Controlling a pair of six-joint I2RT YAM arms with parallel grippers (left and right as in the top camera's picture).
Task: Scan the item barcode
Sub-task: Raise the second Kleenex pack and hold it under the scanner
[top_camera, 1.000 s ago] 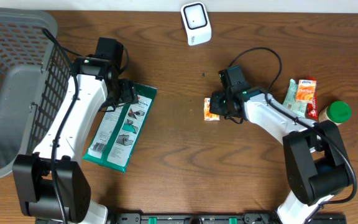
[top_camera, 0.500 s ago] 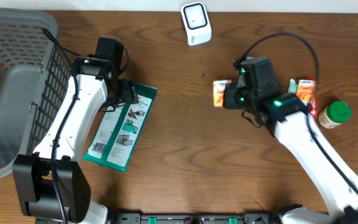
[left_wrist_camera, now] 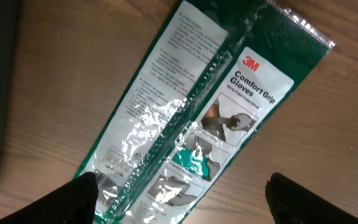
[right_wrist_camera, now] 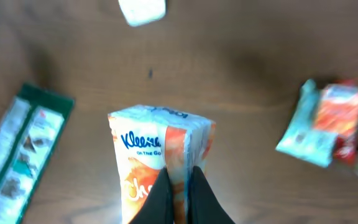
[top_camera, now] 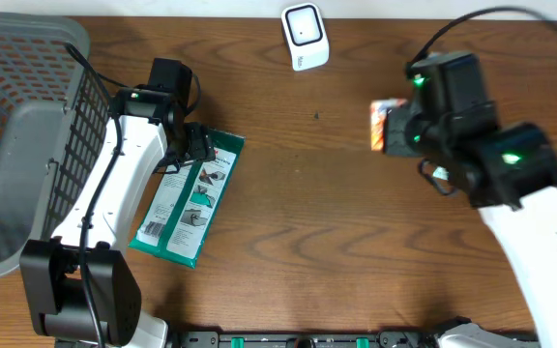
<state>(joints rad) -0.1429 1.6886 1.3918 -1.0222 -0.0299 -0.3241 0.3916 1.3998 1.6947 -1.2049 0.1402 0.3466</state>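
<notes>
your right gripper (right_wrist_camera: 180, 186) is pinched tight on the kleenex tissue pack (right_wrist_camera: 157, 155), holding it up above the bench (top_camera: 298, 193), off to the right of the white scanner (top_camera: 305, 36). your left gripper (left_wrist_camera: 185, 199) stands wide apart, holding nothing, over the green glove packet (left_wrist_camera: 216, 106) lying flat beside the basket (top_camera: 27, 58).

basket (top_camera: 17, 68): grey mesh, far left;
3M glove packet (top_camera: 190, 198): green, flat on wooden table (top_camera: 307, 213);
small packets (right_wrist_camera: 321, 124): blurred, side by side
</notes>
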